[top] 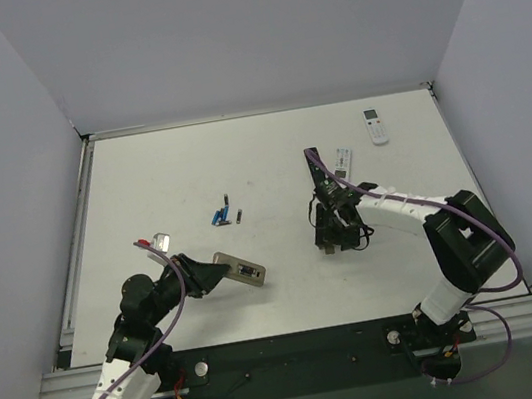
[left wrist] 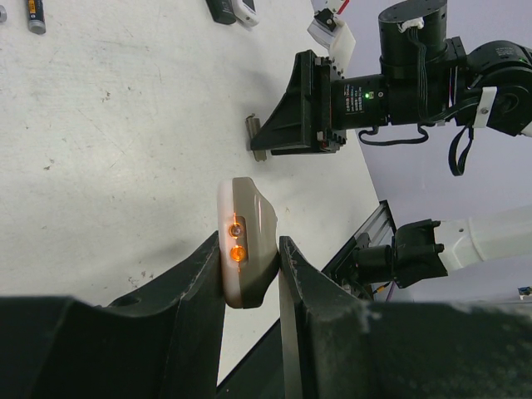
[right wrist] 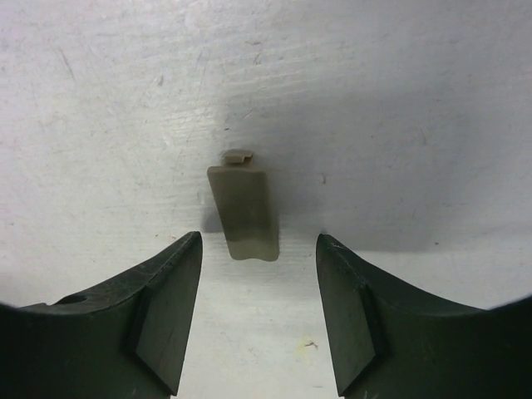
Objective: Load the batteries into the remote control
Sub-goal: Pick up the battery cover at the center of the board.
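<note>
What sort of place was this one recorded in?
Probably a lab robot workcell, not a home: a white table boxed in by plain walls, two arms bolted to a metal frame, with batteries and remotes laid out.

L arm (top: 147,301) jaws clamped; R arm (top: 401,206) jaws apart.

Lighting the white table (top: 141,179) evenly and softly from above, without glare. Pooling a grey shadow at the centre of the right wrist view. Blurring and darkening the fingers (right wrist: 158,332) at 5 and 7 o'clock. Glinting orange twice on the remote control (left wrist: 249,274).
</note>
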`<action>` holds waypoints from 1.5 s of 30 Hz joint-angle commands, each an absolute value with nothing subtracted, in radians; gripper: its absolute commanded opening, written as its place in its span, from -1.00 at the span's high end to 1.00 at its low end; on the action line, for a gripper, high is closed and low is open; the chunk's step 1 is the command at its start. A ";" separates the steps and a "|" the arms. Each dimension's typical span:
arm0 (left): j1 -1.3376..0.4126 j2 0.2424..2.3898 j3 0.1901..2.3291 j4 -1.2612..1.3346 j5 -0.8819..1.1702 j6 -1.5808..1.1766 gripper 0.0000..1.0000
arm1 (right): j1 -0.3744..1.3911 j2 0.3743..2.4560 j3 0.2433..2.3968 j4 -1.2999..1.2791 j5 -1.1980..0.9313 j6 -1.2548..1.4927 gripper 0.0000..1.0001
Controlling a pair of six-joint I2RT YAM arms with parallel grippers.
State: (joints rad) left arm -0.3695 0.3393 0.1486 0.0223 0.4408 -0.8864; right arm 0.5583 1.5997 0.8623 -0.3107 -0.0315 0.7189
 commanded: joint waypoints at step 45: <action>-0.368 0.308 0.209 0.043 0.451 -0.891 1.00 | 0.554 1.610 0.988 -0.291 -0.196 -0.194 -0.40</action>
State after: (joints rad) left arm -0.3695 0.3092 0.1654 -0.0048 0.4412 -0.8867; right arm 0.5495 1.5558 0.9813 -0.1905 -0.2176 -0.0143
